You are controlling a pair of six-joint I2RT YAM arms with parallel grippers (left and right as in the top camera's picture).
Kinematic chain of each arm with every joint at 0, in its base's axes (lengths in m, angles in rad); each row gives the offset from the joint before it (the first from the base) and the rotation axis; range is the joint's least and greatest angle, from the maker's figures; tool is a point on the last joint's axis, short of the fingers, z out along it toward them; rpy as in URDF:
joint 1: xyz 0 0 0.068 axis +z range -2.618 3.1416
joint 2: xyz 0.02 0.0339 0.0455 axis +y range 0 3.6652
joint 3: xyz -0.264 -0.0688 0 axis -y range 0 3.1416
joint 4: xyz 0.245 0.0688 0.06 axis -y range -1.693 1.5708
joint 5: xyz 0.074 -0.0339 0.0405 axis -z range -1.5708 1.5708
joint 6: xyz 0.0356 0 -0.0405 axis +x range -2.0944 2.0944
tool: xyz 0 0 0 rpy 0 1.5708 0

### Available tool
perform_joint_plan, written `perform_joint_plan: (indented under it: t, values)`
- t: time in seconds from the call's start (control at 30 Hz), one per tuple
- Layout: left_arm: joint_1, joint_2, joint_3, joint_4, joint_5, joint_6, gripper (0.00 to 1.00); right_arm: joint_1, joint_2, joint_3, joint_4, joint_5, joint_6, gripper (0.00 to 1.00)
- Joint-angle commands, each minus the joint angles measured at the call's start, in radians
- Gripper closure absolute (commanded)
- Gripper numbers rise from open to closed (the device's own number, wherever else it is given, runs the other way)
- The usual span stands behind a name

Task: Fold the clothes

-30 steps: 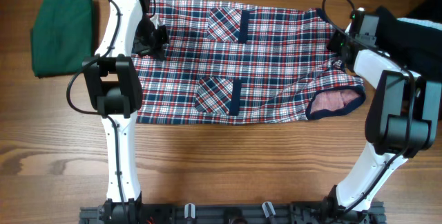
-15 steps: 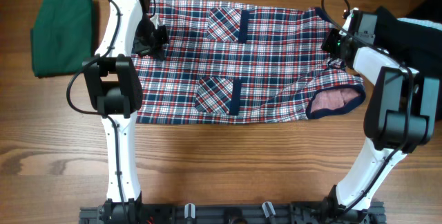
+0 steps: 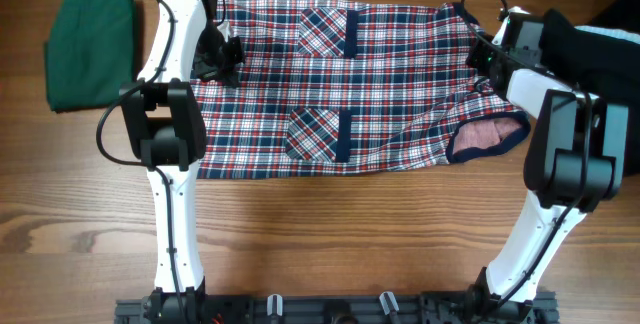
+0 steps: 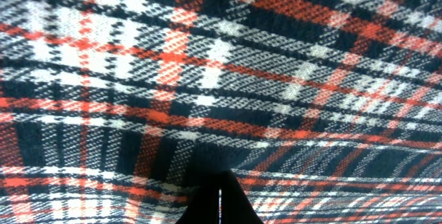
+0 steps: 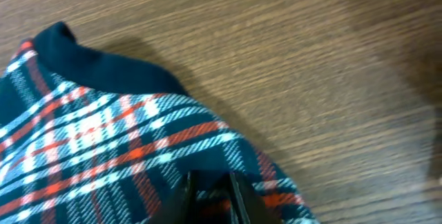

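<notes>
While clamped in left gripper (image 3: 222, 56), right gripper (image 3: 482, 56) unclear, plaid dress (image 3: 400, 94) crosswise, neck rightward.

You have bare wooden table (image 3: 350, 249) along the whole front, between the two arm bases, and a gripper can pass there. The plaid dress (image 3: 390, 94) covers the centre. The left arm (image 3: 165, 129) lies across its left edge and the right arm (image 3: 575, 154) stands at its right end. A green garment (image 3: 90, 49) occupies the far left and a black garment (image 3: 615, 64) the far right.
</notes>
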Motion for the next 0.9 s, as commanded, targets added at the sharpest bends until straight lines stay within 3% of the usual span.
perform_joint_plan:
  t: [0.0, 0.2, 0.37, 0.4, 0.43, 0.5, 0.73, 0.87]
  values:
    - [0.009, 0.223, -0.073, 0.128, -0.124, -0.010, 0.96, -0.051, 0.068, 0.009, -0.015, 0.087, -0.024, 0.83]
    - [0.048, 0.215, -0.056, 0.154, -0.123, -0.010, 0.95, -0.068, 0.058, 0.163, -0.191, -0.005, -0.025, 0.76]
    - [0.083, 0.172, -0.006, 0.152, -0.123, -0.010, 0.70, -0.067, 0.046, 0.377, -0.409, -0.130, -0.024, 0.47]
    - [0.088, 0.158, 0.001, 0.155, -0.123, -0.010, 0.63, -0.067, 0.045, 0.418, -0.449, -0.160, -0.024, 0.43]
    - [0.093, 0.132, 0.009, 0.159, -0.123, -0.009, 0.49, -0.067, 0.037, 0.476, -0.515, -0.204, -0.023, 0.36]
    - [0.098, 0.102, 0.021, 0.162, -0.123, -0.009, 0.37, -0.066, 0.021, 0.531, -0.588, -0.243, -0.021, 0.30]
    - [0.099, -0.019, 0.030, 0.158, -0.122, -0.005, 0.23, -0.066, -0.126, 0.572, -0.793, -0.322, -0.013, 0.05]
    - [0.097, -0.078, 0.030, 0.142, -0.116, -0.005, 0.17, -0.066, -0.205, 0.572, -0.919, -0.369, -0.014, 0.02]
